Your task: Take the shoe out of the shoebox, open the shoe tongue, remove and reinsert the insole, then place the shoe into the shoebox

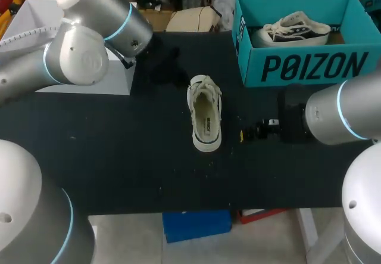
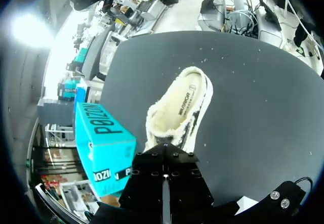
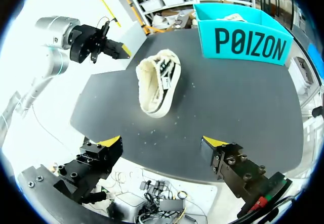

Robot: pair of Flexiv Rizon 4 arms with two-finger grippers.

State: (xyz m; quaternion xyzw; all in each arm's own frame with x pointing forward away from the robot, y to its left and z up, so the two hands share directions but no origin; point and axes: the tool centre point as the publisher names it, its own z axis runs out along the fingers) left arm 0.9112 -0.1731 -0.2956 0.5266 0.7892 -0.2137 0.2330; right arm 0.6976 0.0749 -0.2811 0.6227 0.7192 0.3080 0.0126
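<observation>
Right fingers (image 3: 109,148) spread wide, empty, the sneaker (image 3: 157,82) lying ahead of them on the worktop (image 3: 243,107), out of the teal shoebox (image 3: 243,42). Left fingers (image 2: 152,168) pressed together, nothing between them, sneaker just ahead. Danger, I'd say: unbraced, this light sneaker could skid or tip when its tongue gets tugged.

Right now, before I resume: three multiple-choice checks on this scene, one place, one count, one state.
1. The shoe outside the box lies: A on the table; B on the floor; C in a gripper.
2. Shoes in view: A one; B two; C three.
3. The right gripper is: A shut on a shoe; B shut, empty; C open.
1 A, it rests sole-down on the table. 2 B, a second shoe lies in the shoebox. 3 C, its fingers stand wide apart, nothing between.
</observation>
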